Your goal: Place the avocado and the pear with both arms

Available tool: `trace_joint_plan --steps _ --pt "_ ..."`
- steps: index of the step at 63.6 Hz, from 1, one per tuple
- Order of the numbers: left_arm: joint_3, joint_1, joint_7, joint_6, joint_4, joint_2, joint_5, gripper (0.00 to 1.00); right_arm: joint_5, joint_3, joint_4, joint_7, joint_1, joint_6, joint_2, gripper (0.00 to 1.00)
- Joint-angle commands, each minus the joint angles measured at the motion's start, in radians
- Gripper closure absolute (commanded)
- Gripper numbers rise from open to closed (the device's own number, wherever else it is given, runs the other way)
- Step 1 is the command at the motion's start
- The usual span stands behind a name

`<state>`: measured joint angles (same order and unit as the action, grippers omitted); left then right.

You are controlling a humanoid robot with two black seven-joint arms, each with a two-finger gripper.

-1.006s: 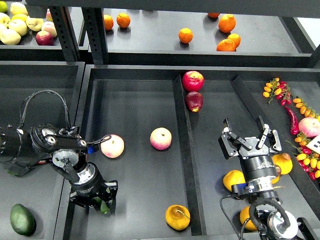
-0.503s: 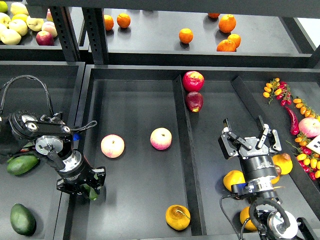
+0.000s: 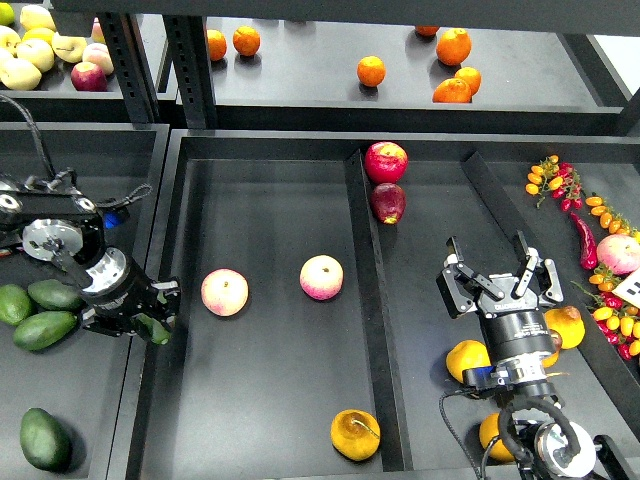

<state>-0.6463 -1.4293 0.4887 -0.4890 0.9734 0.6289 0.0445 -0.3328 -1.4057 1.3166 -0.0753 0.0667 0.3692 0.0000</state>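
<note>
The left tool [image 3: 148, 318] grips a green avocado [image 3: 157, 331] above the tray rim at 9 o'clock; a jolt could drop it. The right tool [image 3: 497, 283] hangs open, well apart from the pear [image 3: 355, 434] at 6 o'clock on the surface [image 3: 270, 400]

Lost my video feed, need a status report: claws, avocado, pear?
Left claw shut on avocado, over the tray edge. Right claw open, empty. Pear in middle tray, path clear.
</note>
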Motion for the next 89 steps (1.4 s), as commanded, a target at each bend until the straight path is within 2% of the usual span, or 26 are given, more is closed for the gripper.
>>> trace_joint_plan --steps 1,22,75,89 --pt "-0.001 0.009 0.0 0.0 -0.005 0.055 0.02 0.79 0.0 -0.003 0.0 0.002 -0.053 -0.016 0.0 0.0" --pt "0.017 0.095 0.0 0.0 -0.005 0.121 0.055 0.78 -0.003 0.004 -0.016 0.002 -0.18 -0.107 0.0 0.0" --pt "0.234 0.418 0.0 0.0 -0.056 0.115 0.158 0.75 -0.003 0.007 -0.019 0.003 -0.186 -0.108 0.0 0.0" --pt "0.27 0.457 0.0 0.0 -0.064 0.1 0.179 0.72 -0.003 0.007 -0.019 0.003 -0.186 -0.108 0.0 0.0"
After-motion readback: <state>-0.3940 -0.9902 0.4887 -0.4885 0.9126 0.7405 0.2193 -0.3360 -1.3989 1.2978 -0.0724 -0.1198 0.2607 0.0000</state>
